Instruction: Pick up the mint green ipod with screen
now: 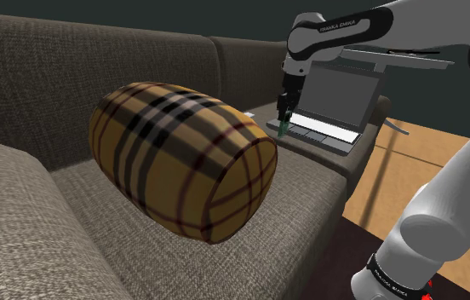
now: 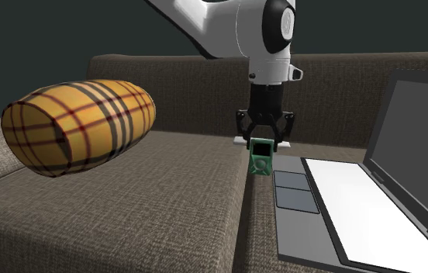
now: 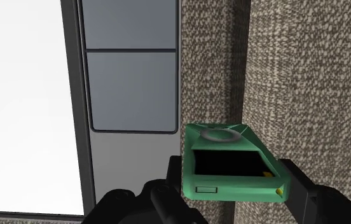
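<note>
We read FRANKA EMIKA on arm [image 1: 337, 32] | gripper [image 2: 261, 142] pinches green ipod [image 2: 261, 161] | its long axis vertical, wheel end down

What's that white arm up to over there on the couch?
The robot arm's black gripper is shut on a small green iPod, whose screen and click wheel face the wrist camera. It holds the iPod on end, close to the seat of the brown sofa and right beside an open laptop that lies on the cushions. A yellow plaid bolster pillow rests further along the sofa, apart from the gripper.
</note>
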Available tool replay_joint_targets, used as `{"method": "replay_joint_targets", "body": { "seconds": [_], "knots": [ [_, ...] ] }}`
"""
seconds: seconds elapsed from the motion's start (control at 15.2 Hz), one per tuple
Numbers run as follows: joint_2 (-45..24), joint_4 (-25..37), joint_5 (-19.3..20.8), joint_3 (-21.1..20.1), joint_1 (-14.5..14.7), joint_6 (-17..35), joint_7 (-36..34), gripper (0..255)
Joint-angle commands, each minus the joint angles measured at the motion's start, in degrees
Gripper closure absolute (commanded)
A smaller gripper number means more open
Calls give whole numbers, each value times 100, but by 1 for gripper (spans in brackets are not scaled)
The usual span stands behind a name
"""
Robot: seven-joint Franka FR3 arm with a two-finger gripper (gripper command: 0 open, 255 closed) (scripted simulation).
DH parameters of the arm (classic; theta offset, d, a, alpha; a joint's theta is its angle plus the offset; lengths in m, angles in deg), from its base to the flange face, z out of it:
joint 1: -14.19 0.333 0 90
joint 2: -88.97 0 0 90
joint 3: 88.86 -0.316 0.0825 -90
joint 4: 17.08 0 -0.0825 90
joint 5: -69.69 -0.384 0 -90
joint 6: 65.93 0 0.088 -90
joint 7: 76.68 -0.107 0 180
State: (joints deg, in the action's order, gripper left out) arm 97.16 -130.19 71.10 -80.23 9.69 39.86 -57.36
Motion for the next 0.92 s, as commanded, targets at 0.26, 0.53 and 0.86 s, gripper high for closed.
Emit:
{"method": "replay_joint_targets", "body": {
  "seconds": [0.26, 0.53, 0.86],
  "knots": [
    [-4, 459, -4, -4, 3, -456, 5, 255],
    [-25, 790, -8, -6, 5, -766, 9, 255],
    [-56, 1068, -14, -7, 7, -1013, 14, 255]
  ]
}}
